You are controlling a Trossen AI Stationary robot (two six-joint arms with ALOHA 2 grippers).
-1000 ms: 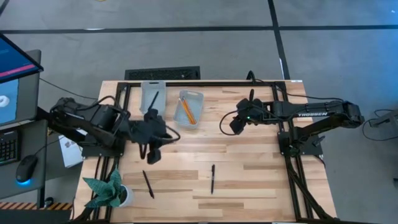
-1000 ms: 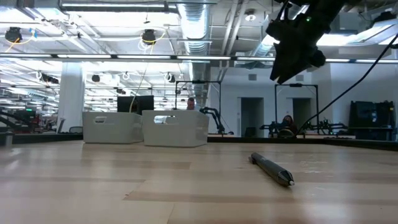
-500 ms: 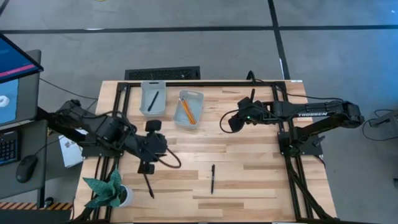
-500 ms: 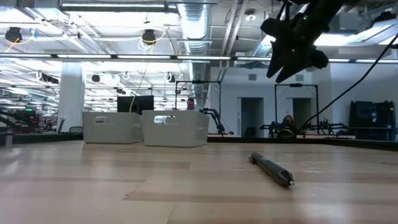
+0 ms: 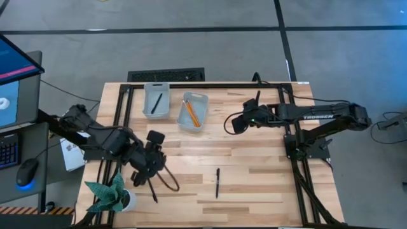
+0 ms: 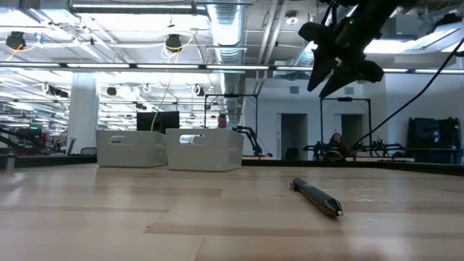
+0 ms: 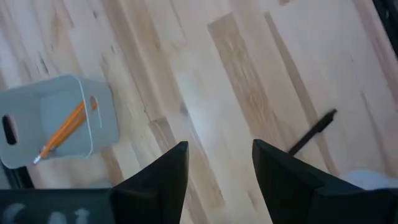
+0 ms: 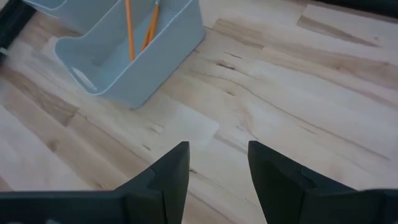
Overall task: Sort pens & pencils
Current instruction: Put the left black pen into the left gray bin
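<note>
At the left of the desk (image 5: pixel 254 159), the left end effector (image 5: pixel 147 173) hangs well above the wood with its fingers spread apart and nothing between them, right beside a black pen (image 5: pixel 152 189) that lies near the front edge, just by a small green plant (image 5: pixel 109 196). From the wrist camera that pen (image 7: pixel 312 132) shows off to one side of the open fingers, not between them, so the step in hand looks like lining up for a pick. To do it well, the arm should shift until the pen sits centred in the gap, turn the wrist so the fingers cross the pen's length squarely, then come down far enough to close on the barrel near its middle without scraping the wood. Farther back, the left bin (image 5: pixel 156 100) holds one pen (image 5: pixel 157 102), and the bin beside it (image 5: pixel 193 112) holds the orange pencils (image 5: pixel 191 112); two show clearly from the right wrist, and a third may be hidden behind them. A third pen (image 5: pixel 217 182) lies alone on the wood toward the front middle, well apart from both arms. At the right, the right end effector (image 5: pixel 233 123) waits raised above the desk near the pencil bin, fingers open and empty.
</note>
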